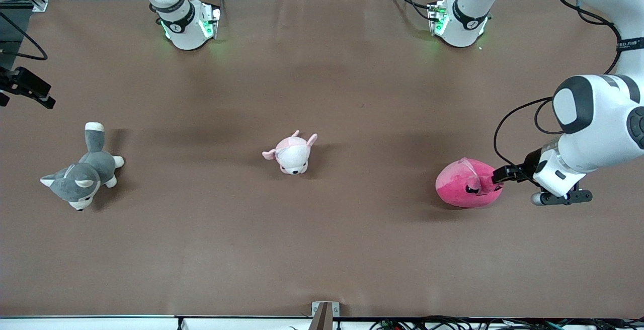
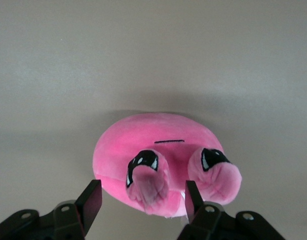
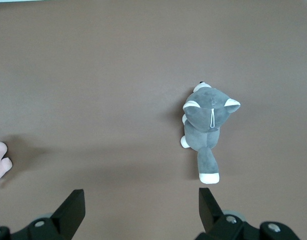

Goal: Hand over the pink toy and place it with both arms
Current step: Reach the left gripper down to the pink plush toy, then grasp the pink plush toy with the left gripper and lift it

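Jaws apart on the left gripper (image 2: 143, 202), its fingers (image 2: 91, 200) straddling one bulging eye lobe of the pink toy (image 1: 468, 184) without clamping it yet; the plush sits on the brown table (image 1: 322, 249) toward the left arm's end. Over at the right arm's end, the right gripper (image 3: 142, 207) hangs wide open and waits above the grey-and-white plush dog (image 1: 83, 171). Between the two toys lies the pale pink-and-white plush animal (image 1: 292, 154).
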`<control>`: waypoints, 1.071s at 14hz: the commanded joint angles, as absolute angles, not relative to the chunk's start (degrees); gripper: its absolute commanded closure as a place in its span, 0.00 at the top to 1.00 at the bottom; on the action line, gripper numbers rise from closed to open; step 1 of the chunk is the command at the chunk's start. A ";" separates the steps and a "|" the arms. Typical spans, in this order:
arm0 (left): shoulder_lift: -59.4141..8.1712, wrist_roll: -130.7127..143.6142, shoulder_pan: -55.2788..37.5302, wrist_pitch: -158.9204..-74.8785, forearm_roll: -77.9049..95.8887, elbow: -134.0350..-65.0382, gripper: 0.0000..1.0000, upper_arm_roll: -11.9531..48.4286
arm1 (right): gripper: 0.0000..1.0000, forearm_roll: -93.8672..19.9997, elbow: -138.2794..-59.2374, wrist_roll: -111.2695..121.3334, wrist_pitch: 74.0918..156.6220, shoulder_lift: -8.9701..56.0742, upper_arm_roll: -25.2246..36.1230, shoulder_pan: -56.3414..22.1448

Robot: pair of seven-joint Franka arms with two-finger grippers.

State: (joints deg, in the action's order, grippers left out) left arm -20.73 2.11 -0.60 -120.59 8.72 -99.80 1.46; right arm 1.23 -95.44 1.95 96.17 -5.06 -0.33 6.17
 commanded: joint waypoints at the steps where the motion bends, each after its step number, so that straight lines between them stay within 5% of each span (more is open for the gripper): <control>1: -22.15 2.29 -0.70 -120.32 9.75 -98.52 0.62 1.49 | 1.00 1.76 -95.71 1.93 95.89 -6.06 -1.05 7.21; 6: -23.02 1.93 -0.88 -119.36 9.67 -98.70 0.34 1.67 | 1.00 1.58 -95.54 2.02 95.27 -6.06 -1.23 6.94; 9: -22.86 1.67 -1.06 -119.18 9.67 -98.44 0.01 2.81 | 1.00 1.58 -95.71 2.46 95.27 -6.06 -1.23 7.03; 15: -17.67 7.71 -0.62 -103.39 10.37 -88.79 0.00 11.49 | 1.00 -1.21 -95.89 1.93 94.66 -5.71 -1.32 6.68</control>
State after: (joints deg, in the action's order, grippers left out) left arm -20.21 4.43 -0.79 -109.45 9.39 -92.38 8.58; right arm 0.76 -95.24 1.95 95.35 -5.06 -0.55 6.17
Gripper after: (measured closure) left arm 0.916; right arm 0.000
